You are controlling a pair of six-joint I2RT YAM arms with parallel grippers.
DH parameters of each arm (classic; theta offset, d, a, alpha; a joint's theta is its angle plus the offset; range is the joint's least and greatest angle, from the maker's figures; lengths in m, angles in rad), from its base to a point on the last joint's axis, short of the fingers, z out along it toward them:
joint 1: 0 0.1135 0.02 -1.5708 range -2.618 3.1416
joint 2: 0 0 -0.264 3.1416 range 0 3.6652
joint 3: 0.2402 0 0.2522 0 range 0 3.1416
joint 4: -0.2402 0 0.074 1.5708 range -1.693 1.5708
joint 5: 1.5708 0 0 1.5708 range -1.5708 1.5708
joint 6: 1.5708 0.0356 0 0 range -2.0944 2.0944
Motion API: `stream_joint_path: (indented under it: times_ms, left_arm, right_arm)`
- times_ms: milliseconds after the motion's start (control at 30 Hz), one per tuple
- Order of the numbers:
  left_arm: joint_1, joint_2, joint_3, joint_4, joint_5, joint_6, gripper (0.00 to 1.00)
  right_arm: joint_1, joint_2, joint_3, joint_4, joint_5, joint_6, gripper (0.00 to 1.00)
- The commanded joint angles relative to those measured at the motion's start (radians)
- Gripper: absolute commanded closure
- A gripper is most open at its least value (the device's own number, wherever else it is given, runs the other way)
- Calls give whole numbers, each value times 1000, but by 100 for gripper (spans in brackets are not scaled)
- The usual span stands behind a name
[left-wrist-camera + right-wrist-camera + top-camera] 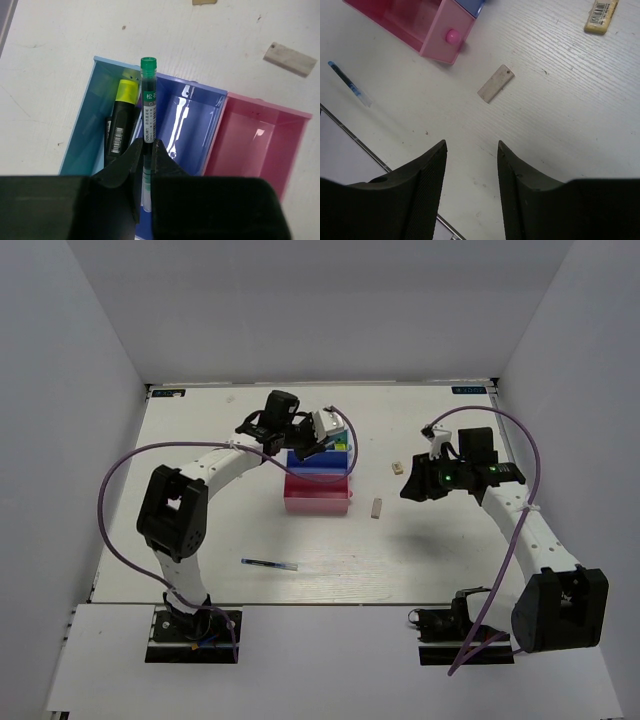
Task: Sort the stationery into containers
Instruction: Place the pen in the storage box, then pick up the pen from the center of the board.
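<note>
Centre frame: the left gripper [145,155] clamps a green-capped pen [148,95] with a Chinese-character label, beside a barcoded yellow highlighter [122,120] in the teal bin [82,135]; the right gripper [471,150] gapes open.

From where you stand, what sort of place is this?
Probably a robot test bench in a lab: a white table boxed in by white walls, two white-and-black arms bolted at its near edge, and practice props, joined teal, blue and pink plastic bins, with a green-capped clear-barrelled pen in the left tool.
</note>
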Motion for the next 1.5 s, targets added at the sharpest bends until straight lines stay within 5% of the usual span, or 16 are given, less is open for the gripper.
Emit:
stream_joint_path:
  times_ms: [0,100,167,233,333,533,633,667,733,867,933,1033,1133,1200,1367,1467]
  left_arm:
    - [-4,18,45,31,-17,76,99]
    - [2,27,24,31,-21,72,99]
    - [1,20,-8,67,-41,58,82]
    - [2,-5,-47,110,-57,36,52]
    - [1,-31,-65,118,-68,7,35]
    - [-4,-129,-85,132,-89,-37,27]
    - [-19,-251,-156,170,-201,-131,54]
    - [-30,-314,-168,164,-225,-211,81]
    - [-61,-404,-238,103,-350,-255,100]
    - [-148,-602,-331,-170,-596,-529,100]
    - [-171,-653,-357,-375,-774,-726,73]
    - [-173,-689,-378,-658,-891,-1143,71]
    - [-177,-767,-501,-683,-882,-1466,68]
    - [-180,-790,-574,-670,-827,-1704,47]
    - [-252,-726,-558,-759,-833,-2058,32]
    - [-305,-707,-597,-721,-874,-2191,32]
  right_arm:
    - [-16,5,-3,18,-27,1,50]
    - [-21,12,0,17,-32,-6,41]
    - [-24,19,3,14,-29,-13,32]
    - [-21,33,6,15,8,-22,32]
    - [-19,57,7,27,63,-24,36]
    - [-12,108,17,35,115,-44,40]
    - [-12,127,24,49,141,-49,44]
    - [-7,134,36,58,162,-50,48]
    - [4,177,69,64,175,-65,50]
    - [17,292,156,37,216,-72,52]
    - [30,312,166,31,215,-65,52]
    - [39,289,135,63,224,-56,52]
    - [40,279,127,70,235,-47,52]
    - [40,266,123,69,239,-42,52]
    - [34,234,93,73,236,-39,45]
    - [34,208,78,75,236,-33,40]
